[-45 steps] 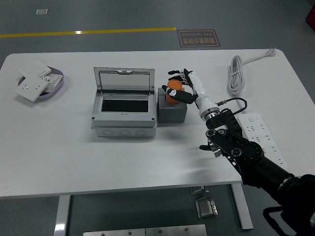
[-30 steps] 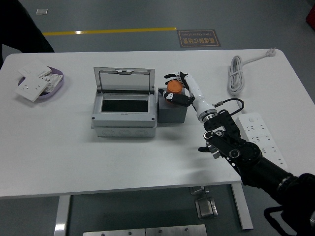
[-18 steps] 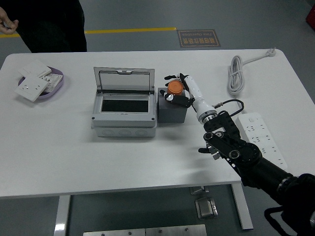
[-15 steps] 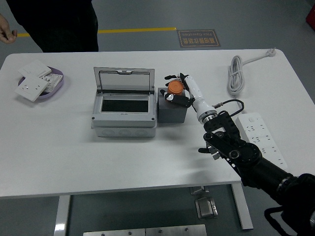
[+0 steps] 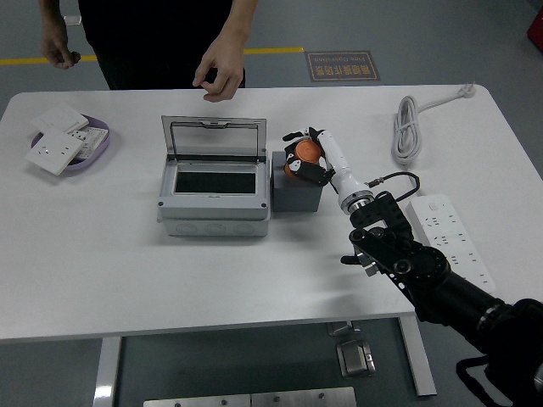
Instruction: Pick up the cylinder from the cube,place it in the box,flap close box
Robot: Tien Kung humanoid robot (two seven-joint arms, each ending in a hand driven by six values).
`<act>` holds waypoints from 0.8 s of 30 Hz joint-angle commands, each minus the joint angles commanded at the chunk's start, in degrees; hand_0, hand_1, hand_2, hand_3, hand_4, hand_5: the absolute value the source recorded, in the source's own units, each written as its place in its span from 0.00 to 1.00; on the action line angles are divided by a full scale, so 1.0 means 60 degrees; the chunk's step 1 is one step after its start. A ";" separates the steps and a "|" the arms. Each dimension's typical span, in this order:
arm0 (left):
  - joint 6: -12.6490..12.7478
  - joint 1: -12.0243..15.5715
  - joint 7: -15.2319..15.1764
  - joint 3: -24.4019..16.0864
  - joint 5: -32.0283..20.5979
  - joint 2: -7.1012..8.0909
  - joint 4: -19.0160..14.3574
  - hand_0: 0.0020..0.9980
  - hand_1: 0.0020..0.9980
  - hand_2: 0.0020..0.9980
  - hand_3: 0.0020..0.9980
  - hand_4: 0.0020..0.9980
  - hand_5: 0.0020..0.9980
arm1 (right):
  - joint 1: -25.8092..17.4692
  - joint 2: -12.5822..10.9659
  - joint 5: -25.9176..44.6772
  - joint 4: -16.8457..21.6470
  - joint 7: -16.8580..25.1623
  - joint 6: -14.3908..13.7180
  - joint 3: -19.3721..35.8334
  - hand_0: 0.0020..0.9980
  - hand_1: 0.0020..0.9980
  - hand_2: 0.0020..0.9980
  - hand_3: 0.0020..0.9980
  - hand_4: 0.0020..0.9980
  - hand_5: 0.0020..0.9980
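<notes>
A white counter (image 5: 102, 271) seen from above and in front, with a robot arm reaching in from the lower right. At the far left sits a lilac dish (image 5: 85, 149) holding white wall-switch plates (image 5: 53, 151). Behind the counter's far edge stands a person in dark clothing; one hand (image 5: 221, 75) hangs loosely curled above the far edge, touching nothing, the other is near the top left corner.

Left of centre is the grey box (image 5: 215, 197), its clear hinged flap (image 5: 215, 140) standing upright and its dark interior showing nothing inside. Just beside the box, on its right, is the dark grey cube (image 5: 297, 186). The orange cylinder (image 5: 307, 153) sits at the cube's top, and the right robot hand (image 5: 307, 157) is clenched around it, black fingers wrapped over its sides. Whether the cylinder has cleared the cube's top cannot be told.

Further right lie a coiled white cable (image 5: 410, 129) and a white power strip (image 5: 450, 236).

Judged from this, the task is in its first stage: the cylinder is grasped but not yet in the box, and the flap is not yet closed. The left arm is not visible.
</notes>
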 joint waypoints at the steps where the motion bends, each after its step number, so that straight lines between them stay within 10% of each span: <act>1: 0.0001 -0.0001 -0.0002 -0.0004 0.0000 0.0001 0.0000 0.58 0.60 0.56 0.59 0.59 0.18 | 0.0000 0.0000 0.0006 0.0001 -0.0008 -0.0008 -0.0012 0.54 0.60 0.52 0.58 0.00 0.00; 24: 0.0053 0.0050 -0.0058 -0.0068 0.0020 0.0006 0.0000 0.58 0.61 0.56 0.59 0.61 0.23 | 0.0095 0.0000 -0.0214 0.0341 -0.0061 -0.0218 0.0589 0.46 0.57 0.51 0.52 0.00 0.00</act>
